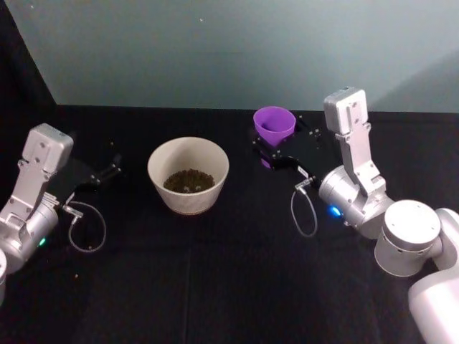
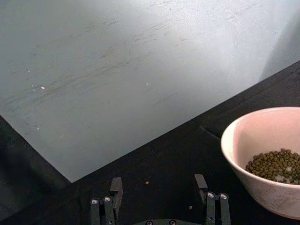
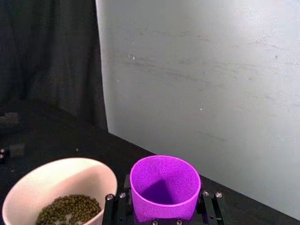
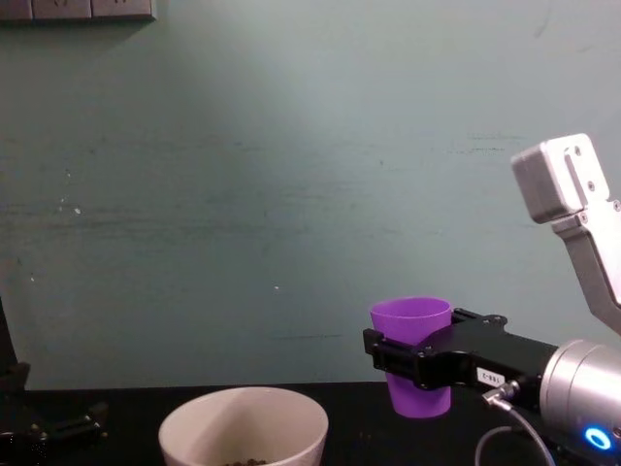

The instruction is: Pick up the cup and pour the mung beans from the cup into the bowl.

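The right claw (image 4: 412, 364) is clamped on the cup (image 4: 412, 354), its black fingers pressed against the purple wall on both sides about midway up, so the rim stands above the fingers and the base hangs below them. In the chest view the cup is upright and lifted clear of the black table (image 1: 237, 287), off to the right of the bowl (image 4: 243, 427) and higher than the bowl's rim, with a gap between the two. The head view puts the cup (image 1: 274, 124) farther back on the right, well apart from the bowl (image 1: 188, 174), which sits on the table near the middle. From the right wrist view the cup (image 3: 164, 187) opens toward the camera between the right claw's fingers (image 3: 111, 211), and its inside looks bare purple down to the bottom; the bowl (image 3: 58, 190) lies just beside it. The mung beans (image 1: 188, 180) lie as a dark heap in the bottom of the bowl, seen also in the left wrist view (image 2: 276, 165) and the right wrist view (image 3: 70, 210). The left claw (image 1: 106, 174) rests low on the left of the bowl, apart from it, its two fingers (image 2: 116, 190) spread with nothing between them. A few stray beans (image 2: 147, 183) dot the table near it.
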Action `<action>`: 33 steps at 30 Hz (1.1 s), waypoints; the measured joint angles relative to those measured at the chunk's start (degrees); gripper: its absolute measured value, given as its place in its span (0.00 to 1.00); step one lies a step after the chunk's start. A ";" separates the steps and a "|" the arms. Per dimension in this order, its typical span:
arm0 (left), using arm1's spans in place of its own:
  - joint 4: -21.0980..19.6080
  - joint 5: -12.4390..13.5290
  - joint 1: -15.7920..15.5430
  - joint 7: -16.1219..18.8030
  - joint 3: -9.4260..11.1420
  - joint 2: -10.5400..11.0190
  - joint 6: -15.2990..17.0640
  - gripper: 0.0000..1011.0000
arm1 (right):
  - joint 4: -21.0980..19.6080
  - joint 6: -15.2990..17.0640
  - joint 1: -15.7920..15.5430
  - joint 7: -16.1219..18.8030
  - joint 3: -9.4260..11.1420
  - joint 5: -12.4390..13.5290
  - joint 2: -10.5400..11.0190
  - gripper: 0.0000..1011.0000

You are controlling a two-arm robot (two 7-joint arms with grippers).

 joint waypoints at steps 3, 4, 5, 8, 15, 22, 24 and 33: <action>0.00 0.00 0.00 0.00 0.00 0.00 0.01 0.99 | 1.18 -1.02 0.55 0.68 -0.04 0.85 0.55 0.72; 0.00 0.00 0.00 0.00 0.00 0.00 0.01 0.99 | 1.64 -1.52 0.66 0.72 -0.07 1.01 0.64 0.72; 0.00 0.00 0.00 0.00 0.00 0.00 0.01 0.99 | 2.81 -2.81 0.91 0.79 -0.18 1.28 0.81 0.72; 0.00 0.00 0.00 0.00 0.00 0.00 0.01 0.99 | 5.01 -4.76 1.34 1.12 -0.42 1.71 1.00 0.72; 0.00 0.00 0.00 0.00 0.00 0.00 0.01 0.99 | 13.13 -10.62 3.15 2.42 -1.55 3.37 0.95 0.72; 0.00 0.00 0.00 0.00 0.00 0.00 0.01 0.99 | 16.93 -12.46 4.32 3.36 -2.38 4.93 0.75 0.72; 0.00 0.00 0.00 0.00 0.00 0.00 0.01 0.99 | 17.38 -12.78 4.43 3.55 -2.50 5.57 0.75 0.72; 0.00 0.00 0.00 0.00 0.00 0.00 0.01 0.99 | 17.02 -13.73 4.17 3.68 -2.89 7.68 1.13 0.92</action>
